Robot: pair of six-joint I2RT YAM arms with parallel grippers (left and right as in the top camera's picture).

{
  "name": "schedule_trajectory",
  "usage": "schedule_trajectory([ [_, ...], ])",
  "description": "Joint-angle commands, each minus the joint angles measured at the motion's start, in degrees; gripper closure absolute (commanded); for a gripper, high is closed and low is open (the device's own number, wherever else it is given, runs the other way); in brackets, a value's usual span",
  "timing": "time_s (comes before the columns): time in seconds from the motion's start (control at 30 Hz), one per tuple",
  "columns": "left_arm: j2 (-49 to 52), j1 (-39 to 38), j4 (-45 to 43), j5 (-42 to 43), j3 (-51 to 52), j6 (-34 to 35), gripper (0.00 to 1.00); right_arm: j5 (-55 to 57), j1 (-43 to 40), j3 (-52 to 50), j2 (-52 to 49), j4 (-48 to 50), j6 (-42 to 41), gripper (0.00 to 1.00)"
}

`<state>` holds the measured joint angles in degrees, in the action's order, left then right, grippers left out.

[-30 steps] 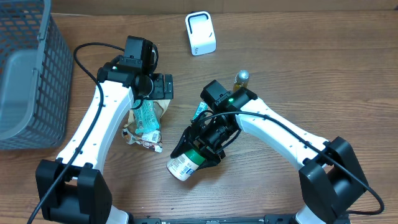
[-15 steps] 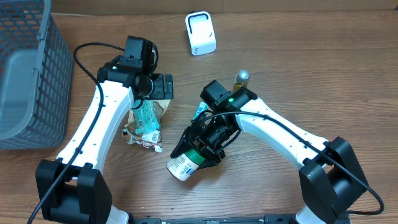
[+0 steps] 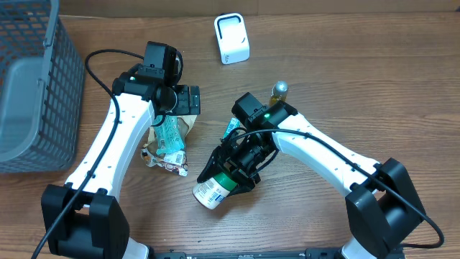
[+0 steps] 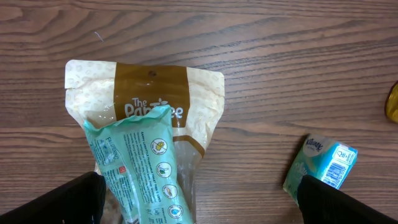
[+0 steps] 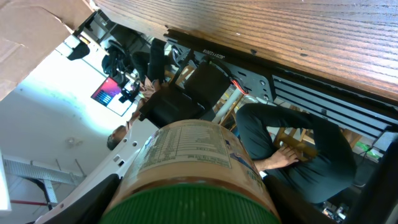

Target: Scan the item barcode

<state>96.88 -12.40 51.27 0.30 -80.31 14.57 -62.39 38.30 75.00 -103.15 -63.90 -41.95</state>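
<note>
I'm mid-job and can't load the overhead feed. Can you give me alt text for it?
The right gripper holds a green-lidded jar with a white label, near the middle of the wooden table. The left gripper stands open above a pile of pouches. A white box-shaped device sits at the far edge and a grey mesh basket at the left.

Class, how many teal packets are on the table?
2. One teal packet lies on the brown pouch; a small teal tissue pack lies apart from it. More may be hidden.
</note>
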Motion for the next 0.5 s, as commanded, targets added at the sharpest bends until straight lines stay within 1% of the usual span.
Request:
schedule_trajectory([
  [0.0,0.11,-0.37,-0.11,0.37,-1.18,-0.85,0.0,-2.4,0.2,1.64,0.33,0.09,0.44,0.62],
  [0.33,0.11,-0.37,-0.11,0.37,-1.18,-0.85,0.0,-1.95,0.2,1.64,0.33,0.11,0.46,0.62],
  [0.47,0.11,-0.37,-0.11,0.35,-1.18,-0.85,0.0,1.64,0.2,1.64,0.33,0.13,0.48,0.62],
])
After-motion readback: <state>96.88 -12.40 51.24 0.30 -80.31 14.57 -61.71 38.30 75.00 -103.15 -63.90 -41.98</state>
